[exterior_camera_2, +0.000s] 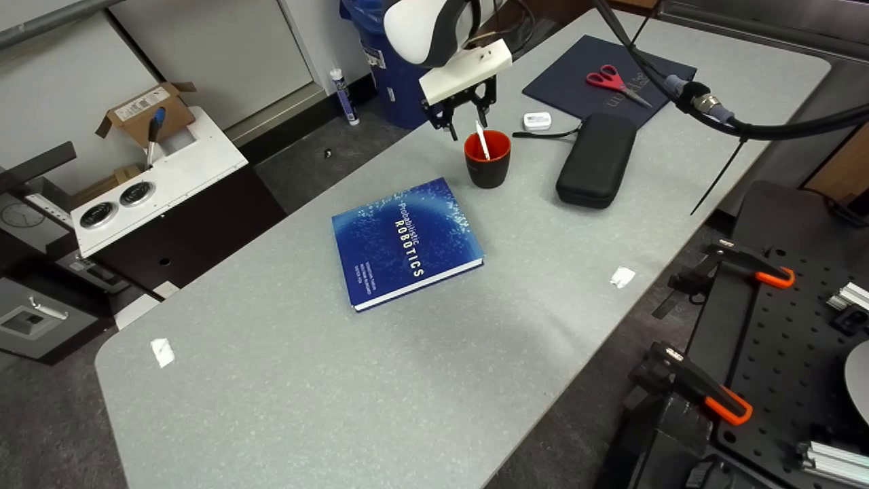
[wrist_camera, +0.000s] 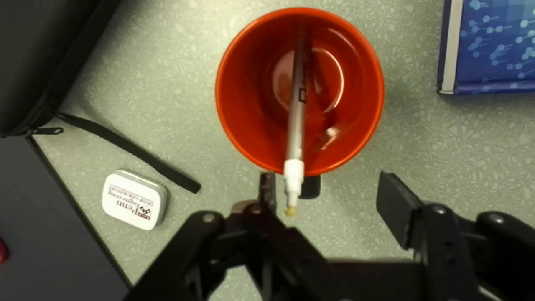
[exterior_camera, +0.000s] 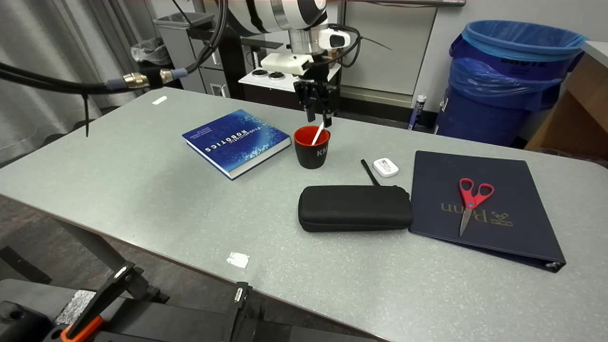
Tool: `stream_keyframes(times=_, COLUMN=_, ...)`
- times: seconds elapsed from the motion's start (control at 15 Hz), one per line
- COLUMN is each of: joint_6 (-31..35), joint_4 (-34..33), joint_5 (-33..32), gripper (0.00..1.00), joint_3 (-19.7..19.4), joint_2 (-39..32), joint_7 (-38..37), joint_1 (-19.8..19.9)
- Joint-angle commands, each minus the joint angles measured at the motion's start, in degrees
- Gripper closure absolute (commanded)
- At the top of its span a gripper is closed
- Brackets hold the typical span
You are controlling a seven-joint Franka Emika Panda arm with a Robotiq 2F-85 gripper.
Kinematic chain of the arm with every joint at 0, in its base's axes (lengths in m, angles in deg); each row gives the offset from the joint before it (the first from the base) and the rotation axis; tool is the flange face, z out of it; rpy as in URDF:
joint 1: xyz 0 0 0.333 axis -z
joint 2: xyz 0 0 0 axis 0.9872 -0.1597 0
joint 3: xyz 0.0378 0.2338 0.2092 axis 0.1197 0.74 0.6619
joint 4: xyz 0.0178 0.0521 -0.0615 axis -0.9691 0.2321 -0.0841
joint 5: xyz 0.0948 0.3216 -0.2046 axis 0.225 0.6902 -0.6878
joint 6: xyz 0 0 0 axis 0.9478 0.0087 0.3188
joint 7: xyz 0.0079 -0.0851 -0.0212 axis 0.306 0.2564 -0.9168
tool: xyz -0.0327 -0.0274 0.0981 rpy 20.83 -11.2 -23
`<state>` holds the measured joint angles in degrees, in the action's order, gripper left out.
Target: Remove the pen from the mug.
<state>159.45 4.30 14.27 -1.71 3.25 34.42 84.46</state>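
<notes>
Ok, pincer (wrist_camera: 330,194) spread, holding nothing; pen (wrist_camera: 297,117) leans in mug (exterior_camera: 309,154) nr wall-side edge of tabletop (exterior_camera: 213,209), white end past rim. Pen looks off-centre in the gap, so prob. best: shift sideways a bit, squeeze gently, lift along its slant w/o tipping mug.

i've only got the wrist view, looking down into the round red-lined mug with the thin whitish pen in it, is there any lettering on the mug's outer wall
Observer: Yes, in an exterior view the mug shows pale letters on its black outer wall.
Operator: ok and what's lying on the flat dark binder at my left edge
Observer: A pair of red-handled metal scissors, seen in both exterior views.
Operator: and the title of the thick blue book at my right
Observer: It reads "Probabilistic Robotics" in both exterior views.
</notes>
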Motion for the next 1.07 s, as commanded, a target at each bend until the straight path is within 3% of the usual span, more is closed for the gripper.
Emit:
stream_keyframes(times=0.0, joint_6=0.0, joint_4=-2.8, joint_5=2.5, gripper=0.66, joint_3=-0.9, joint_2=-1.7, joint_7=0.7, joint_1=-0.8)
stream_keyframes(times=0.27, joint_6=-0.2, joint_4=-3.5, joint_5=2.7, gripper=0.97, joint_3=-0.8, joint_2=-2.1, joint_7=0.8, joint_1=-0.7)
stream_keyframes(times=0.33, joint_6=-0.5, joint_4=-3.5, joint_5=2.6, gripper=1.0, joint_3=-0.9, joint_2=-1.9, joint_7=0.8, joint_1=-0.8)
stream_keyframes(times=0.53, joint_6=0.0, joint_4=-1.6, joint_5=2.0, gripper=1.0, joint_3=-1.5, joint_2=0.0, joint_7=0.1, joint_1=-1.4)
stream_keyframes(times=0.8, joint_6=2.0, joint_4=4.6, joint_5=1.0, gripper=1.0, joint_3=-2.1, joint_2=7.4, joint_7=1.1, joint_1=-2.2)
stream_keyframes(times=1.0, joint_6=0.0, joint_4=9.2, joint_5=0.9, gripper=1.0, joint_3=-0.8, joint_2=13.4, joint_7=4.9, joint_1=-2.3)
